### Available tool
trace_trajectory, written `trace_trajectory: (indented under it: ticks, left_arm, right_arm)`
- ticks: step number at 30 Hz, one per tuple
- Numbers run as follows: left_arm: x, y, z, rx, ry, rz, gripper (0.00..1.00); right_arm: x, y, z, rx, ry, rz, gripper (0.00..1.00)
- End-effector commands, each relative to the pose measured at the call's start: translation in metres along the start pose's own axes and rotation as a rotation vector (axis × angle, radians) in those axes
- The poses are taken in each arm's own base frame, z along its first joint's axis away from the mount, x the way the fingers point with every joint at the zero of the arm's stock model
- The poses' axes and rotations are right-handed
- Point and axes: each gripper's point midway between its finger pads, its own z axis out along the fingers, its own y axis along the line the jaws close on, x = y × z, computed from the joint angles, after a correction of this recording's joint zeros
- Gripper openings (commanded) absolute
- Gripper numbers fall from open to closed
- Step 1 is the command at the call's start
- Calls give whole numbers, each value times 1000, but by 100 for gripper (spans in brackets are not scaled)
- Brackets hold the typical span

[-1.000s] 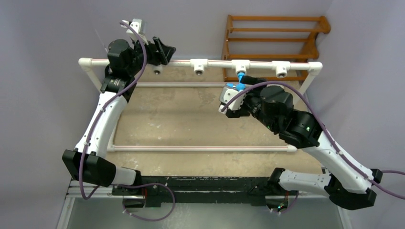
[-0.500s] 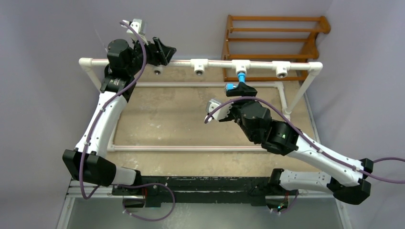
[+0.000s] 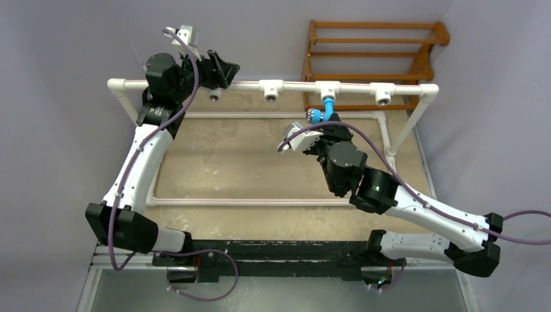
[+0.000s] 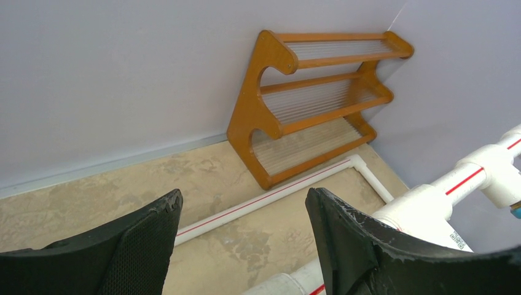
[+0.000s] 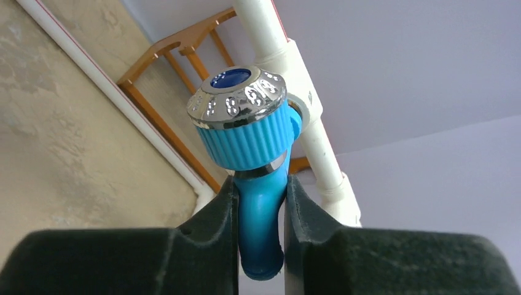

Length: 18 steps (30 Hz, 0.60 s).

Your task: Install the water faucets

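A bright blue water faucet [image 3: 323,110] hangs from the third white tee [image 3: 328,89] on the far top pipe [image 3: 240,85]. Its ribbed knob with a silvery cap [image 5: 241,117] fills the right wrist view. My right gripper [image 3: 328,125] is shut on the faucet's bent spout [image 5: 261,227], with both black pads [image 5: 215,215] pressed against its sides. My left gripper [image 3: 221,68] is open at the left part of the top pipe. Its fingers [image 4: 141,239] hold nothing, and the pipe [image 4: 430,206] passes beside the right finger.
Three other white tees [image 3: 213,93] [image 3: 271,89] [image 3: 383,93] on the top pipe show bare sockets. A wooden rack [image 3: 377,58] stands against the back wall behind the pipe frame. The frame's lower pipes [image 3: 273,202] lie on the beige floor board.
My right arm swung its wrist round beneath the faucet and its jaws closed from wide open onto the spout. The left arm has not moved.
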Motion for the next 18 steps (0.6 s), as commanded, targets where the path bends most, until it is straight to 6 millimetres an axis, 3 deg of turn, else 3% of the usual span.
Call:
trace_trajectory:
  ticks: [1,6,11,18]
  left_arm:
    - [87,42,-1,-133,266,-131,73]
    - [86,42,-2,-132,264,-130,73]
    - [87,42,-1,-132,267,-133,73]
    - [86,40,-1,-125,264,-133,73]
  right_arm:
    - [4,3,0,64,52,284,0]
    - [-1,25,2,56,67,669,0]
    - [-9,49,0,49,72,1181,0]
    - [-12,52,-11,79,23,1806,0]
